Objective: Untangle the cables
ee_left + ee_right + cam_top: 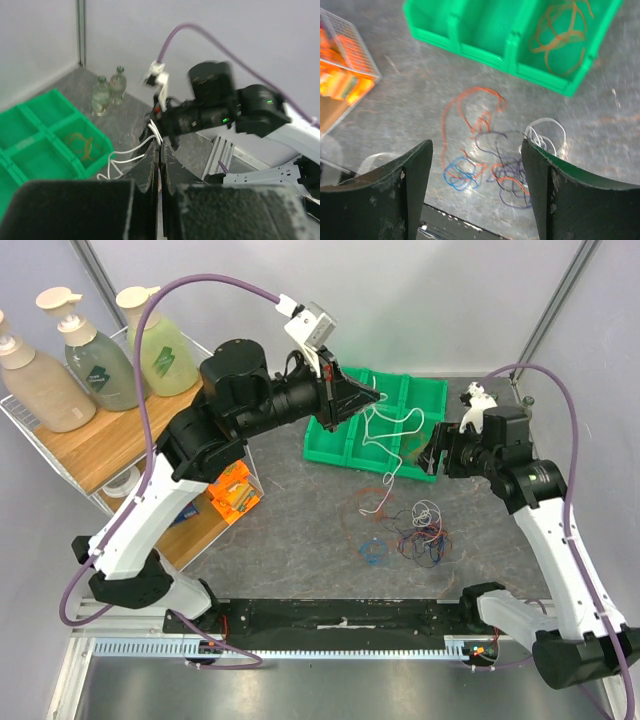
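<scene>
My left gripper [378,397] [162,142] hangs over the green tray [330,452], shut on a white cable [385,480] that emerges at its tips [156,131] and droops in loops above the table. My right gripper [437,450] [477,150] is open with nothing between its fingers [415,175], beside the tray's right end. Below it on the table lies the tangle of cables [422,535]: orange-red [470,115], blue [460,175], black [512,182] and a small white coil [546,132]. One tray compartment holds an orange cable [560,35] [80,145].
A wooden shelf with three soap bottles [90,360] stands at the left. Under it sits a wire basket with an orange box [233,492] [340,75]. Two small bottles [107,92] stand to the right of the tray. A black strip [340,615] runs along the table's near edge.
</scene>
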`<state>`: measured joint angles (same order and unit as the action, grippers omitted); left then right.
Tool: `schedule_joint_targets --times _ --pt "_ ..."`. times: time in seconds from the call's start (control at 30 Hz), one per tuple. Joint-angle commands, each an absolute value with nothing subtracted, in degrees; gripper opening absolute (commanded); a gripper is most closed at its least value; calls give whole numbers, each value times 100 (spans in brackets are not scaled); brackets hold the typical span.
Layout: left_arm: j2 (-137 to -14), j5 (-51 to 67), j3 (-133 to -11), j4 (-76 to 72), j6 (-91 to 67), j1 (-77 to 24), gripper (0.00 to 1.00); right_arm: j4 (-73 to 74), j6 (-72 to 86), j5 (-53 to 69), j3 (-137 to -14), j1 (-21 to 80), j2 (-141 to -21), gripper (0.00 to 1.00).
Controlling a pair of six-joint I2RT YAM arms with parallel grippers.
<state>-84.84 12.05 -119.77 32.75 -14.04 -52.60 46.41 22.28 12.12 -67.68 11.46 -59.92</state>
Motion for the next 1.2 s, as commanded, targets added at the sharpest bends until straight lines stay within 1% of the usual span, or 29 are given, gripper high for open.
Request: schedule_joint_targets --times 0.0,0.07,0.17,0.27,0.33,0.43,0.5,0.67,0.83,0.9,0.93,0.97,1.03,1.07,1.1,1.13,1.17 --pt "-8674 809 -12138 4137 -2371 -4994 2 4254 2197 1575 -7347 1151 -5801 79" --pt "-8832 1175 -12077 4507 -2854 -4730 2 4307 2233 1485 -7514 1151 -5810 79" --pt "-9096 2159 -11971 4877 -3365 -4334 2 4097 2005 1923 -7646 1143 -5766 79" --pt "-9193 3030 -11769 4835 -3315 -4254 2 3737 1828 2284 -7831 1151 -5695 80" --pt "-9141 3513 -11611 4598 -3086 -4245 2 3264 1898 2844 -7744 1169 -5730 81" --pt "-8957 3936 -11286 4272 -2918 -4245 2 2157 2406 4144 -7340 1239 -5949 81" --pt "-8930 4112 -11198 4201 -2927 -4245 2 1453 2645 4735 -7085 1397 -6046 81" --pt "-9000 4464 -11101 3921 -3304 -4245 2 827 2610 5466 -6742 1766 -6152 79" --pt "-9026 4737 -10943 3534 -3761 -4184 2 431 2830 5687 -6478 1925 -6030 77" --pt "-8983 4843 -10899 3472 -3779 -4140 1 788 2595 5373 -6530 1916 -5951 76" --pt "-8956 4851 -10890 3480 -3779 -4105 2 1435 2227 4787 -6704 1925 -5924 76" --pt "-8930 4869 -10864 3507 -3762 -4061 2 1903 1867 4111 -6837 1916 -5889 76" --pt "-8886 4808 -10863 3655 -3701 -3973 2 2887 1521 1856 -7179 1916 -5880 77" --pt "-8860 4712 -10872 3761 -3631 -3912 2 3205 1477 1167 -7346 1925 -5871 78" --pt "-8825 4589 -10872 3866 -3560 -3876 2 3469 1355 864 -7469 1916 -5871 79" --pt "-8781 4492 -10837 3928 -3473 -3859 2 3663 1162 983 -7575 1890 -5897 79" --pt "-8754 4422 -10793 3972 -3463 -3824 2 3726 1004 1411 -7698 1907 -5941 79"
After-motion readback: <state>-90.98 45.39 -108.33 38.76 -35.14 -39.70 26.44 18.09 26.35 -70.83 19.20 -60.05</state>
